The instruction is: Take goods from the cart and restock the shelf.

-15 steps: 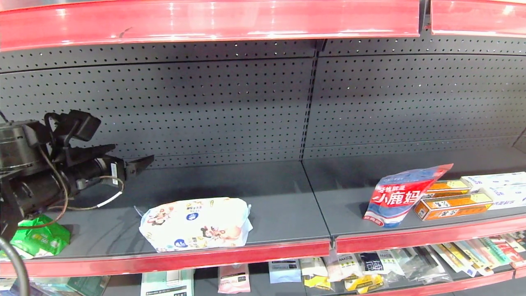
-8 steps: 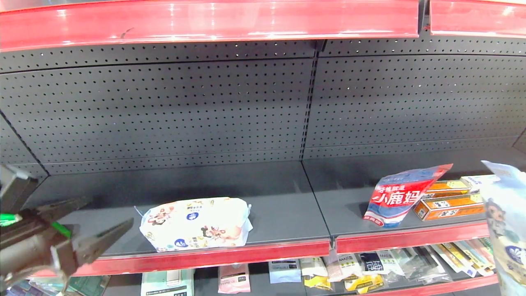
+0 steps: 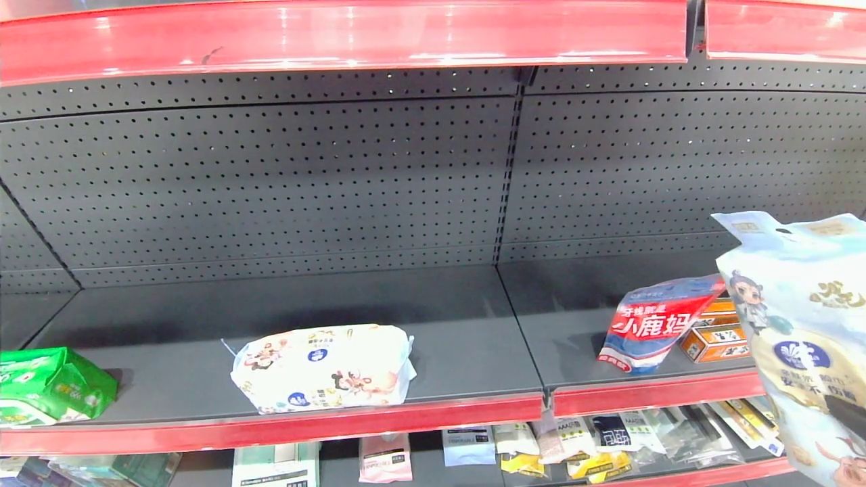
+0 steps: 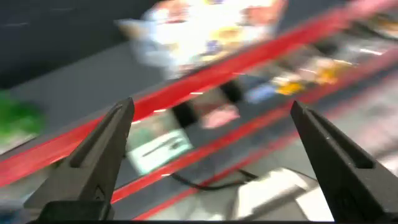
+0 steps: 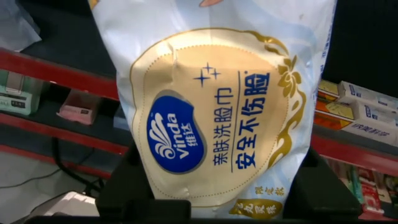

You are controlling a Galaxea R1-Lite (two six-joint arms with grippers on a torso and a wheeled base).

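Observation:
A tall pale blue and white pack (image 3: 805,338) with a cartoon figure hangs upright at the far right, in front of the shelf's right bay. My right gripper (image 5: 224,199) is shut on the pale blue pack (image 5: 217,106), a dark finger (image 5: 134,186) on each side. On the grey shelf board (image 3: 467,338) lie a green pack (image 3: 54,385) at the left end and a white cartoon-print pack (image 3: 321,368) in the middle. My left gripper (image 4: 211,168) is open and holds nothing, out in front of the red shelf edge (image 4: 186,93).
A red and blue pouch (image 3: 659,325) leans on orange boxes (image 3: 717,341) in the right bay. There is bare board between the white pack and the pouch. The shelf below (image 3: 575,446) holds several small goods. A red-rimmed shelf (image 3: 338,34) overhangs above.
My left arm has pulled back off the shelf and down out of the head view, leaving the green pack there. The pale blue pack has risen into view at the right.

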